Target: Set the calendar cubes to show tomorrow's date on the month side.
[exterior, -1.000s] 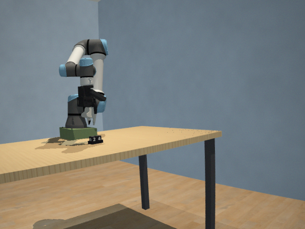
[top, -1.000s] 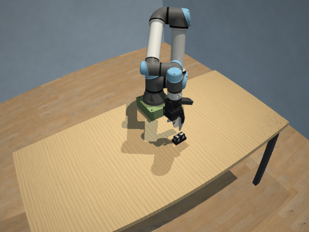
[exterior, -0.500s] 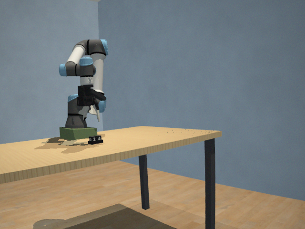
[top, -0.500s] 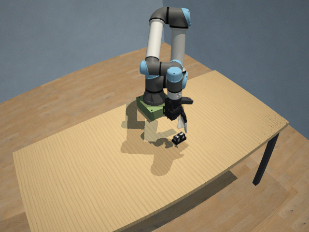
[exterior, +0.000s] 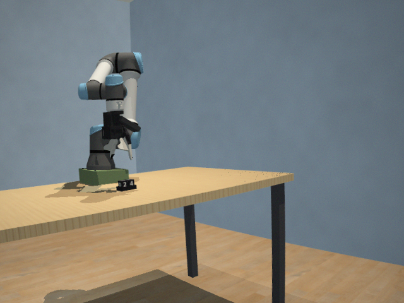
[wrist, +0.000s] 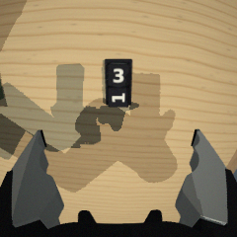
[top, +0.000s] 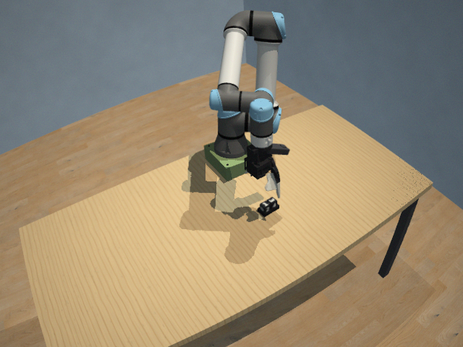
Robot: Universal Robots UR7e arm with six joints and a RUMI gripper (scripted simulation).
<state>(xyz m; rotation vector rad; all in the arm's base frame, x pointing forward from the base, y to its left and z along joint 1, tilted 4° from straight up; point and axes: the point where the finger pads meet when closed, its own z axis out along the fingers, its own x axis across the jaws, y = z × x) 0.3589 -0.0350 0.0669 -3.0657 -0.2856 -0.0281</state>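
Note:
The small black calendar [top: 269,206] sits on the table in front of the robot base, with both black cubes side by side in its tray. In the exterior view the calendar's side face [exterior: 126,184] reads 2 and 4. In the wrist view the calendar [wrist: 118,82] lies straight below, and the cubes' top faces show a 3 and a 1 lying sideways. My gripper [top: 273,186] hangs well above the calendar, open and empty; it also shows in the exterior view [exterior: 121,150] and in the wrist view [wrist: 118,183], with fingers spread wide.
The green robot base [top: 226,164] stands just behind the calendar. The table's right edge [top: 418,186] is far from the calendar.

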